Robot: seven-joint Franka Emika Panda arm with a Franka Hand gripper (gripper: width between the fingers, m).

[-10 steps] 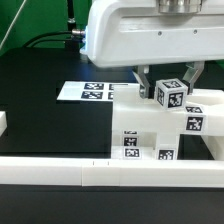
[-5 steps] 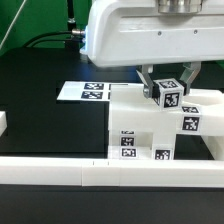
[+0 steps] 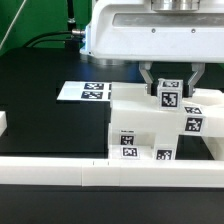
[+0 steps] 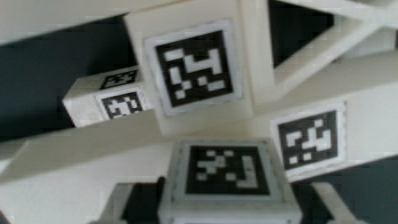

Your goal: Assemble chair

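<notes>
The partly built chair [image 3: 150, 125] is a glossy white block with square tags on its front, standing against the front rail. An X-braced frame [image 3: 200, 115] reaches out level at its right side. My gripper [image 3: 168, 92] is shut on a small white tagged cube [image 3: 168, 96] and holds it at the top of the chair, beside the frame. In the wrist view the cube [image 4: 228, 170] sits between my fingers [image 4: 139, 200], with tagged frame bars [image 4: 196, 70] right in front of it.
The marker board [image 3: 85, 91] lies flat on the black table behind and left of the chair. A long plain white rail [image 3: 60, 170] runs along the front edge. A small white piece [image 3: 3, 122] sits at the far left.
My gripper has turned the cube. The chair has shifted slightly; the board has not moved.
</notes>
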